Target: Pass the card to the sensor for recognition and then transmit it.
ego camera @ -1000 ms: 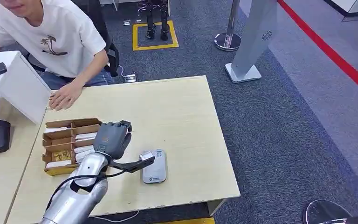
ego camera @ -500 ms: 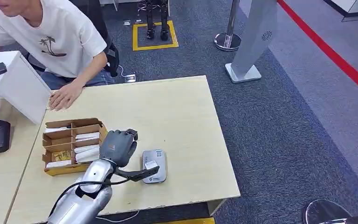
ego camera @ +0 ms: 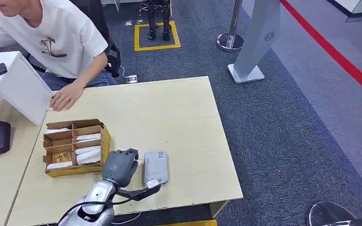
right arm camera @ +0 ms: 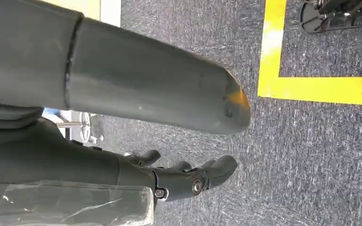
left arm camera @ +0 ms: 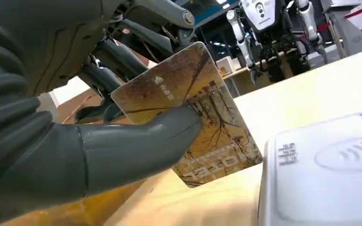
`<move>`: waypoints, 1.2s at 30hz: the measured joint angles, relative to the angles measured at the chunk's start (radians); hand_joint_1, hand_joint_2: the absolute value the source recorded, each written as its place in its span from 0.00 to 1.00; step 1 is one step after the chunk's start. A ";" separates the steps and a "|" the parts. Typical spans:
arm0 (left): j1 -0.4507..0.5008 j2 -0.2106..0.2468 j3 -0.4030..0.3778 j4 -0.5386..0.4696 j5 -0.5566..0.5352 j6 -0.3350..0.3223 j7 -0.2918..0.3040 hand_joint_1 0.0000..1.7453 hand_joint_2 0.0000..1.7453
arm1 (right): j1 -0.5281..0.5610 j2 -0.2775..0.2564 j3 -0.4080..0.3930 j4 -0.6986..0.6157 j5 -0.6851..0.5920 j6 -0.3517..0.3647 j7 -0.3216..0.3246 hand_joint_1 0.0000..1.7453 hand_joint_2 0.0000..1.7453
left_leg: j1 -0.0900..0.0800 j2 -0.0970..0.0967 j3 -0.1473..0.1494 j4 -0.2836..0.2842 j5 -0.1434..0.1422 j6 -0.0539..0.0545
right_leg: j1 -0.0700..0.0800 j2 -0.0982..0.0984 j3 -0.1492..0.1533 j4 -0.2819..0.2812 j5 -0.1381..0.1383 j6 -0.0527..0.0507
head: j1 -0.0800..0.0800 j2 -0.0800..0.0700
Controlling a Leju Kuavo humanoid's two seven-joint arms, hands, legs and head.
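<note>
Head view: low and left of centre, the left robot hand (ego camera: 119,165) sits just beside the grey sensor (ego camera: 155,166) on the bench (ego camera: 179,113).

Left wrist view: thumb and fingers pinch the card (left arm camera: 188,113) mid-frame, beside the sensor.

Right wrist view: right robot hand (right arm camera: 169,141) holds nothing, fingers apart.

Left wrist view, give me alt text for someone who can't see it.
The robot's grey left hand pinches a brown card with a tree picture under its thick thumb, holding it tilted just beside a white card reader with a wave symbol on a pale wooden table. A brown cardboard box sits behind the hand.
</note>
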 joint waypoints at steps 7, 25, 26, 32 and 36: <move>-0.003 0.010 0.000 -0.106 0.050 0.026 -0.017 1.00 1.00 | 0.001 0.000 0.000 0.000 -0.003 0.003 -0.001 0.00 1.00 | 0.000 0.000 0.000 0.000 0.000 0.000 | 0.000 0.000 0.000 0.000 0.000 0.000 | 0.000 0.000; -0.071 0.032 0.034 -0.209 0.066 0.001 -0.058 1.00 1.00 | 0.000 0.000 0.000 -0.001 0.007 0.017 -0.003 0.00 1.00 | 0.000 0.000 0.000 0.000 0.001 -0.001 | 0.000 0.000 0.000 0.000 0.000 0.000 | 0.000 0.000; -0.070 0.026 0.027 -0.207 0.073 0.001 -0.063 1.00 1.00 | 0.000 0.000 0.000 -0.001 0.007 0.019 -0.004 0.00 1.00 | 0.000 0.000 0.000 0.000 0.000 -0.001 | 0.000 0.000 0.000 0.000 0.000 0.000 | 0.000 0.000; -0.062 -0.007 -0.015 -0.195 0.112 -0.005 -0.088 1.00 1.00 | 0.000 0.000 0.000 -0.004 0.019 0.019 0.000 0.00 1.00 | -0.001 0.000 0.000 0.000 0.000 0.000 | -0.001 0.000 0.000 0.000 0.000 0.000 | 0.000 0.000; -0.064 -0.036 -0.048 -0.186 0.125 -0.014 -0.103 1.00 1.00 | -0.001 0.000 0.000 -0.005 0.029 0.021 0.000 0.00 1.00 | -0.001 0.000 0.000 0.000 0.000 0.000 | -0.001 0.000 0.000 0.000 0.000 0.000 | 0.000 0.000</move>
